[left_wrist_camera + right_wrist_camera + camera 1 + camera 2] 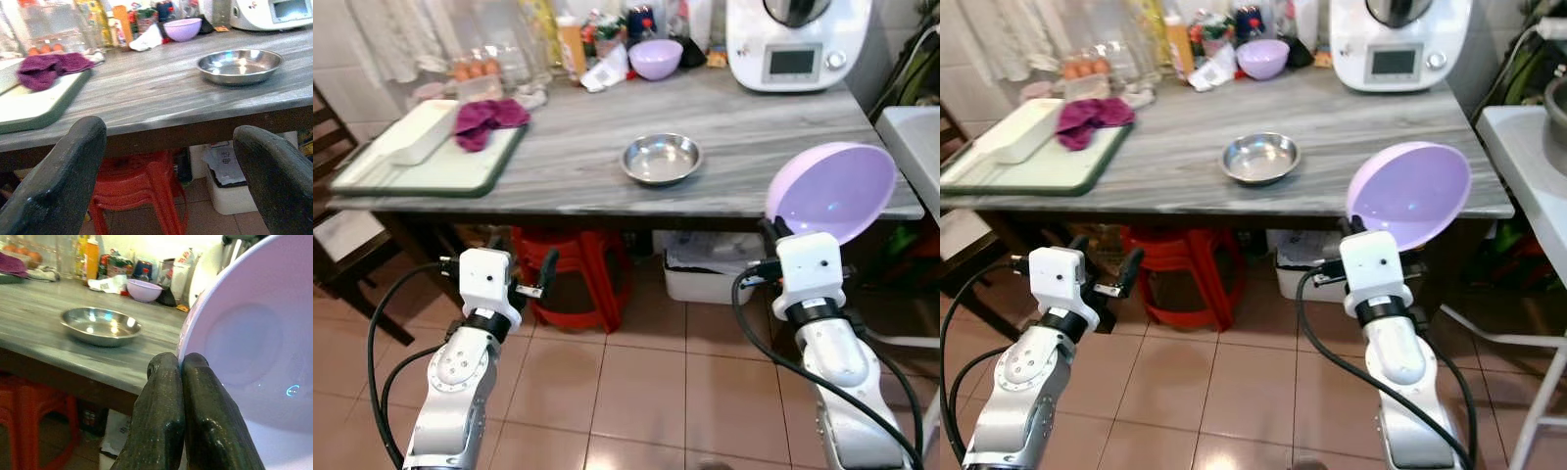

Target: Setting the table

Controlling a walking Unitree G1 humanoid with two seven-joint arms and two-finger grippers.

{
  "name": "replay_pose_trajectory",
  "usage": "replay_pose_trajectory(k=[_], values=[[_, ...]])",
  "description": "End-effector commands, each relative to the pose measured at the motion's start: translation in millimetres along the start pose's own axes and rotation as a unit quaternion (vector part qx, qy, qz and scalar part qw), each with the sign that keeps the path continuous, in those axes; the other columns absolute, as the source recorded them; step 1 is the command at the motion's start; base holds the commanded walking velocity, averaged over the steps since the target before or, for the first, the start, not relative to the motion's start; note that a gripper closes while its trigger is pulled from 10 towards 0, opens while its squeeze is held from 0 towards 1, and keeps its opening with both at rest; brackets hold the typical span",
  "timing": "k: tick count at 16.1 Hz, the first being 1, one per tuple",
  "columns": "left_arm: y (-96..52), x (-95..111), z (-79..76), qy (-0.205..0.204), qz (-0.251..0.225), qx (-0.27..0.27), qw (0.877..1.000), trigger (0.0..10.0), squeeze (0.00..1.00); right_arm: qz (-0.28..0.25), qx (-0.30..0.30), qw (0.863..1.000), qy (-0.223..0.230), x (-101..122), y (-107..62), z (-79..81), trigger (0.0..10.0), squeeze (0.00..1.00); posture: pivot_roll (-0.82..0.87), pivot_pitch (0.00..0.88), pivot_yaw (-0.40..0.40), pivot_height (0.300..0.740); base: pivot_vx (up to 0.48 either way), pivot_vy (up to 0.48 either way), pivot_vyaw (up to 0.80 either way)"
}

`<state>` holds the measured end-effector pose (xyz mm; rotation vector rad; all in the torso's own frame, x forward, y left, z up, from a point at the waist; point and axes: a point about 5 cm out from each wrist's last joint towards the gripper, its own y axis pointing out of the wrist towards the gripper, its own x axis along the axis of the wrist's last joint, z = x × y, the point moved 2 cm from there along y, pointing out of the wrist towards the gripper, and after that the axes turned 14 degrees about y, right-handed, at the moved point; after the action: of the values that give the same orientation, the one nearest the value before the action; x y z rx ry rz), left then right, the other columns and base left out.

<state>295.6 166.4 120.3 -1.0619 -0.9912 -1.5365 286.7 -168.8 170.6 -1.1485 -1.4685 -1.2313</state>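
Observation:
My right gripper (181, 364) is shut on the rim of a lilac plastic bowl (832, 189), which is tipped on its side just off the grey table's (568, 157) front right corner. A steel bowl (662, 158) rests on the tabletop near the front edge, left of the lilac one. A second lilac bowl (656, 58) stands at the back among bottles. My left gripper (530, 277) is open in front of the table's front edge, its fingers (58, 181) wide apart with nothing between them.
A green-rimmed tray (460, 168) with a white dish (416, 132) and a purple cloth (487, 118) lies at the table's left. A white kitchen machine (798, 44) stands back right. Red stools (573, 274) and a white box (710, 269) sit under the table. A white surface (915, 137) is on the right.

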Motion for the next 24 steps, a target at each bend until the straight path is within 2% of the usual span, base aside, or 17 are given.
replay_pose_trajectory(k=[1, 8, 16, 24], values=[[-1.9, -1.1, 0.2, -0.004, 0.006, 0.004, 1.0, 10.0, 0.0, -0.014, 0.003, 1.0, -0.006, 8.3, 0.1, -1.3, 10.0, 0.0, -0.18, 0.093, 0.107, 0.74, 0.326, 0.0, 0.51], [-2.2, 1.7, 0.9, -0.002, 0.005, 0.001, 1.0, 10.0, 0.0, -0.013, 0.02, 1.0, -0.009, 11.9, -0.5, 5.3, 10.0, 0.0, -0.18, 0.099, 0.099, 0.74, 0.325, 0.0, 0.41], [1.5, 6.5, -3.7, -0.005, 0.001, -0.008, 1.0, 10.0, 0.0, -0.03, 0.038, 0.999, -0.013, 21.8, 5.8, 14.2, 10.0, 0.0, -0.18, 0.101, 0.1, 0.74, 0.318, 0.0, 0.0], [1.0, 4.0, -8.0, -0.005, 0.006, -0.018, 1.0, 10.0, 0.0, -0.031, 0.045, 0.998, -0.015, 22.3, 8.4, 17.4, 10.0, 0.0, -0.17, 0.096, 0.095, 0.74, 0.309, 0.0, 0.0]])
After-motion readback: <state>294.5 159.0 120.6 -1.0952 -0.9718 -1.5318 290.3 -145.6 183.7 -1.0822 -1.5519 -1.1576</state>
